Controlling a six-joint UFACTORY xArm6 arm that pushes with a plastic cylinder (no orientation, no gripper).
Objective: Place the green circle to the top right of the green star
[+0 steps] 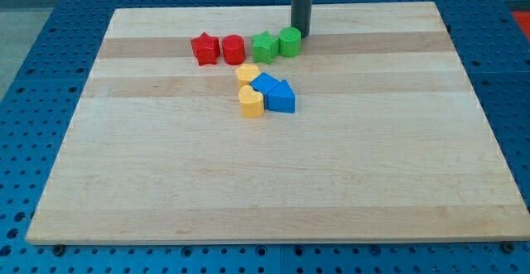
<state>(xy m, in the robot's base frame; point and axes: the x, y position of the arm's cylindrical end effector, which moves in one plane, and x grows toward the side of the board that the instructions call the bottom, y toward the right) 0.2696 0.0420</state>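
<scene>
Camera view: my tip [301,34] touches the upright green circle [290,41], itself touching the green star [265,46].

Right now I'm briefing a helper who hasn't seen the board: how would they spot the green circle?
Find the row of four blocks near the wooden board's top edge. The green circle is its rightmost block, touching the green star, with my tip just beyond it. It is round, not pointed.
</scene>
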